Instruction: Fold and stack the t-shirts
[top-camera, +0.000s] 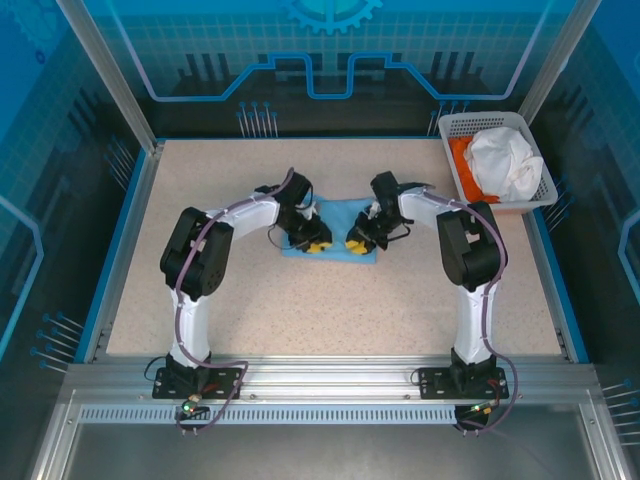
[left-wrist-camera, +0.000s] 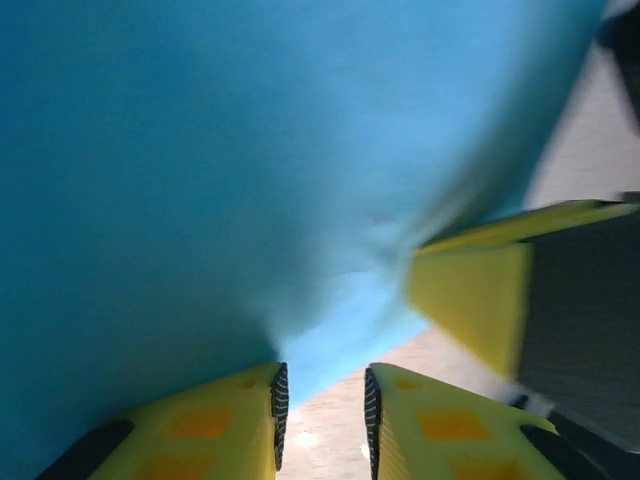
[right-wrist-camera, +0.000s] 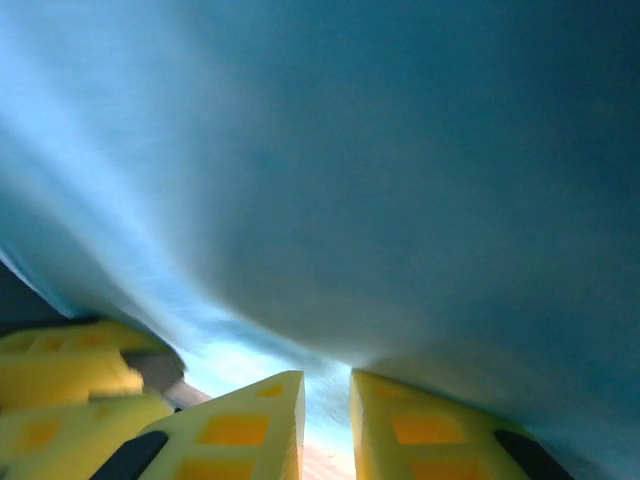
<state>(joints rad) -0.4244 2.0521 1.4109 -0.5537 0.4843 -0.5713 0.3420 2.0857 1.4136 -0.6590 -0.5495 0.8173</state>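
A light blue t-shirt (top-camera: 338, 225) lies folded in the middle of the table. Both grippers are at its near edge, close together. My left gripper (top-camera: 315, 244) (left-wrist-camera: 322, 375) has its jaws apart, with the shirt's edge (left-wrist-camera: 330, 330) just at the fingertips and bare table showing in the gap. My right gripper (top-camera: 358, 243) (right-wrist-camera: 326, 380) has only a narrow gap, with blue cloth (right-wrist-camera: 330, 395) inside it and the shirt arching over its fingers. White (top-camera: 508, 160) and orange (top-camera: 464, 168) t-shirts lie bundled in the basket.
A white lattice basket (top-camera: 470, 124) stands at the far right corner. The right gripper's yellow finger (left-wrist-camera: 470, 300) shows close beside my left jaws, and the left gripper's finger (right-wrist-camera: 70, 370) shows beside my right jaws. Blue rails edge the speckled table (top-camera: 200, 190).
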